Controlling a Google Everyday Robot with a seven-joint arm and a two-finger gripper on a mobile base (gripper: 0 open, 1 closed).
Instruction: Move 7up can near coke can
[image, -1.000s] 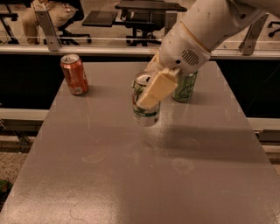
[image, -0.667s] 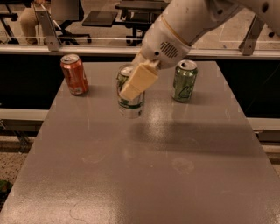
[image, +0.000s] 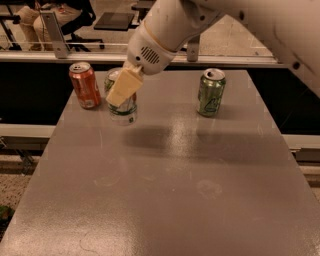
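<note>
Holding the 7up can clamped in my gripper, I should set it down upright without bumping the coke can at nine o'clock.

**A:** Can you read any lettering on the cans?

**B:** No. The coke can, at the back left of the tabletop, has only faint pale marks on its orange-red side, and I can't make out a word.

**A:** What about the one in the claw?

**B:** The claw is clamped on the 7up can, just right of the coke can. One pale finger covers most of the front. Below it there is a green band with print too small to read.

**A:** And the green can on the right?

**B:** It has dark markings on its side, but I can't make out any letters.

**A:** So no brand name or number is readable?

**B:** None.
</note>
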